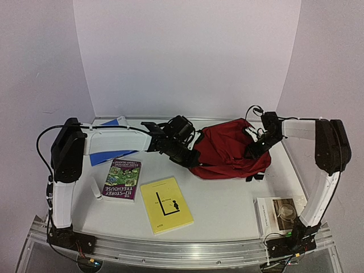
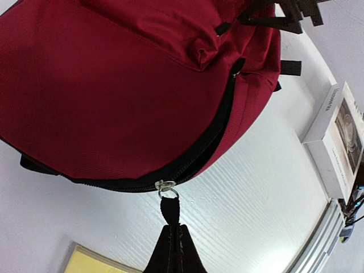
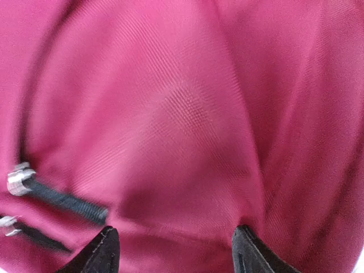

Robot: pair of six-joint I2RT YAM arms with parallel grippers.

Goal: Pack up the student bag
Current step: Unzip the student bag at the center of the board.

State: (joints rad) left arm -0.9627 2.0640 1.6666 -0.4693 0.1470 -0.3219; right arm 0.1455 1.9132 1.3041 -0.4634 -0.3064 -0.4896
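Note:
The student bag is a dark red backpack lying at the back right of the table, and it fills most of the left wrist view. My left gripper is shut on the black zipper pull strap, which hangs from the silver slider on the black zipper at the bag's near left edge. My right gripper is over the bag's right side, its jaws standing wide apart. Its fingertips move just over the red fabric.
A yellow book and a purple treehouse book lie in front of the bag. A white boxed item rests at the near right. A blue folder lies under the left arm. Two more silver zipper pulls show beside the right fingers.

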